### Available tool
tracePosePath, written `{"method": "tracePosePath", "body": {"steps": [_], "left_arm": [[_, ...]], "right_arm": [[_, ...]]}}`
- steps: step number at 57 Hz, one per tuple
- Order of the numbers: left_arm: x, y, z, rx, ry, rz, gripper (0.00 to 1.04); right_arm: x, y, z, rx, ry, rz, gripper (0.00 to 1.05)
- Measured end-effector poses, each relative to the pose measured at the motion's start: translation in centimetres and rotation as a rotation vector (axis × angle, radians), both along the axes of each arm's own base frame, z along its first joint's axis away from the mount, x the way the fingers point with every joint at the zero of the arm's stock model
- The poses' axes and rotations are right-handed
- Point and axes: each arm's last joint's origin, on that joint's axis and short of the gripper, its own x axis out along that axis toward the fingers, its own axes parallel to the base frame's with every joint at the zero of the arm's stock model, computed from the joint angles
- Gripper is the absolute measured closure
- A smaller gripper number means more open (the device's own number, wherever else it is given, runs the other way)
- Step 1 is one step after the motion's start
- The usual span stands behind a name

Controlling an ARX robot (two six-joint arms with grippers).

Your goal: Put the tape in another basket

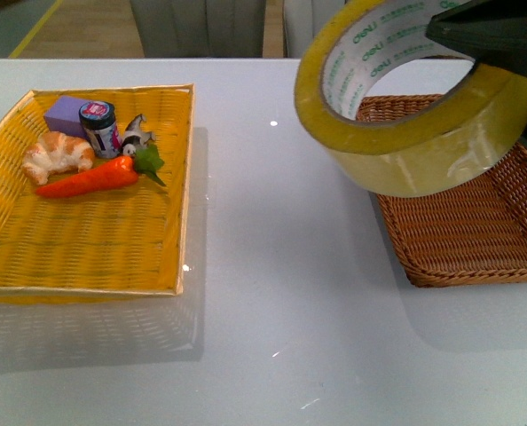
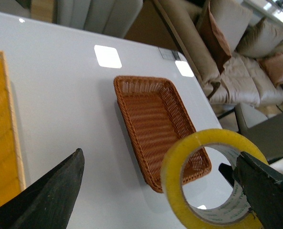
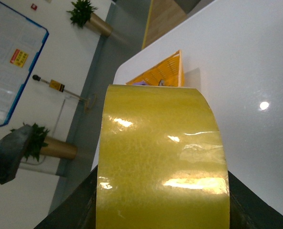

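The tape, a wide yellowish roll with a white core and green lettering, hangs tilted in the air close to the front camera. My right gripper is shut on it from the upper right. Behind and below it the dark brown wicker basket lies empty on the table. In the right wrist view the tape's outer face fills the space between the dark fingers of my right gripper. In the left wrist view my left gripper stands open, with the tape close to one finger and the basket beyond.
A flat yellow woven tray at the left holds a croissant, a carrot, a small jar and a purple block. Bare white table lies between tray and basket. Sofas stand beyond the table's far edge.
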Motion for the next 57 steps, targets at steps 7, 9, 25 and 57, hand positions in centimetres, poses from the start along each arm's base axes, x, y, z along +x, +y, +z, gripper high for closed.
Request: {"method": "tracePosePath", "body": {"steps": [7, 9, 25, 57], "left_arm": [[-0.2, 0.1, -0.3, 0.077, -0.151, 0.149, 0.17], [-0.4, 0.6, -0.7, 0.124, -0.233, 0.255, 0.22], [-4.2, 6.0, -3.6, 0.413, -0.417, 0.510, 0.68], [-9.2, 10.4, -7.0, 0.446, -0.423, 0.511, 1.03]], "right_arm": [[0.8, -1.8, -0.5, 0.005, 0.004, -0.043, 0.59], [1.0, -2.3, -0.7, 0.006, 0.010, -0.051, 0.59], [5.4, -6.3, -3.5, -0.003, 0.062, -0.173, 0.59], [16.1, -10.2, -13.7, -0.009, 0.277, -0.380, 0.59]]}}
